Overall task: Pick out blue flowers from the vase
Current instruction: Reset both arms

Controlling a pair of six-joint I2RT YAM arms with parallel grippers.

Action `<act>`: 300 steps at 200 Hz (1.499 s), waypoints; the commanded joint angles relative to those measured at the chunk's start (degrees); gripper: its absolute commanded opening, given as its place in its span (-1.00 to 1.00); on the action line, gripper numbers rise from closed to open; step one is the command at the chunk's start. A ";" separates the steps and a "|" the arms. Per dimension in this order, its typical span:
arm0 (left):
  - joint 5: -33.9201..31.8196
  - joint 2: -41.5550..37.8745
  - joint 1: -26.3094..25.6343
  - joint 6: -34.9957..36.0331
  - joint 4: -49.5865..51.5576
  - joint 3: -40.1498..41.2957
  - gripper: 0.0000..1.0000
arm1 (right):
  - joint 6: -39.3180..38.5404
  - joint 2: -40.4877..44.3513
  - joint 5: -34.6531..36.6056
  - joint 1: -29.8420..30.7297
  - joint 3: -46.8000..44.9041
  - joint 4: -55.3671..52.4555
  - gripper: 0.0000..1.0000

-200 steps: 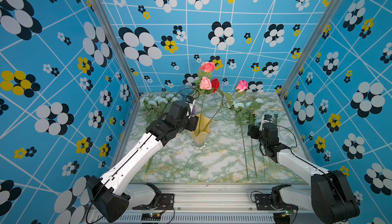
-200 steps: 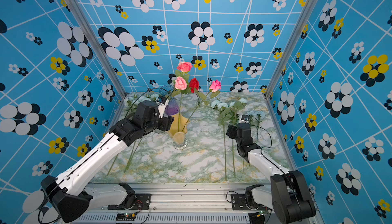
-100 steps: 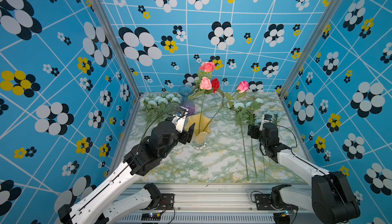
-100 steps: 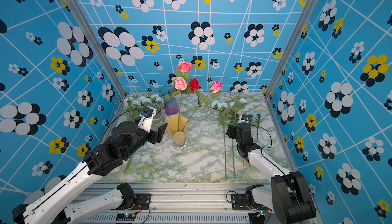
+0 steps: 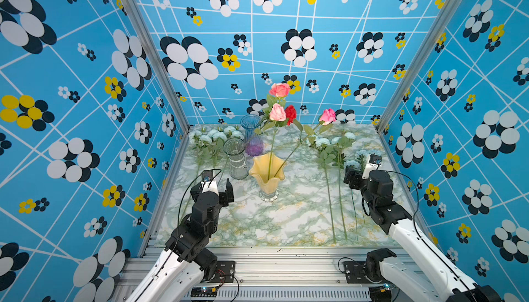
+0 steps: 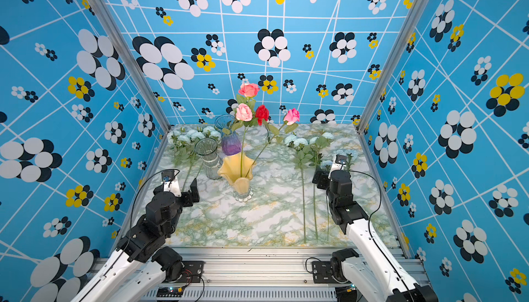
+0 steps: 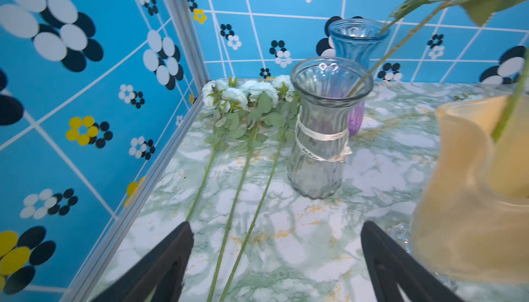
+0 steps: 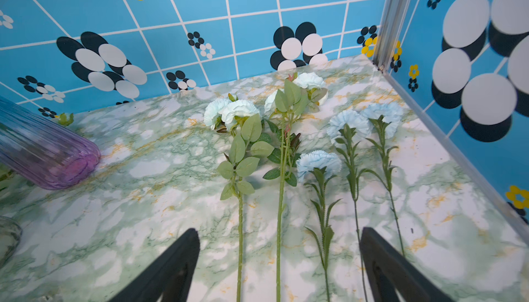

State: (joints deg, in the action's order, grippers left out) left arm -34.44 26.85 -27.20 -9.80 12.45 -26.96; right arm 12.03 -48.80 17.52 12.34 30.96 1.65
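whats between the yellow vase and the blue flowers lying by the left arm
The clear glass vase stands between the yellow vase and the blue flowers; the left wrist view shows it.

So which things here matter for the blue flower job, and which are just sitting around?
Job:
- blue flowers by the left arm, lying on the table
- blue flowers by the right arm, lying on the table
- yellow vase, no blue blooms visible in it

Just there:
- pink roses and red rose, in the yellow vase
- clear vase
- blue-purple vase
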 commanded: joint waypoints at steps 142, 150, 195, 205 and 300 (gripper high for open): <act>17.26 43.79 22.74 11.03 -71.47 18.37 0.99 | -6.97 -20.60 2.91 -15.39 -6.69 24.81 0.98; 20.42 42.81 23.67 10.53 -69.41 18.06 0.99 | -6.70 -21.52 2.19 -15.65 -7.16 26.59 0.98; 25.11 46.45 25.00 9.56 -72.62 17.10 0.99 | -7.03 -25.38 0.84 -16.19 -7.52 30.37 0.98; 25.65 46.51 24.96 9.64 -73.62 17.61 0.99 | -6.94 -24.62 0.87 -16.20 -9.00 31.99 0.98; 33.84 63.12 25.25 10.60 -85.93 15.30 0.99 | -6.52 -22.63 -4.91 -18.23 -11.82 35.36 0.98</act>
State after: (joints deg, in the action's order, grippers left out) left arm -3.95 90.85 -2.52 0.51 -70.85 -9.34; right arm 5.30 -72.77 17.21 -5.74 20.16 34.61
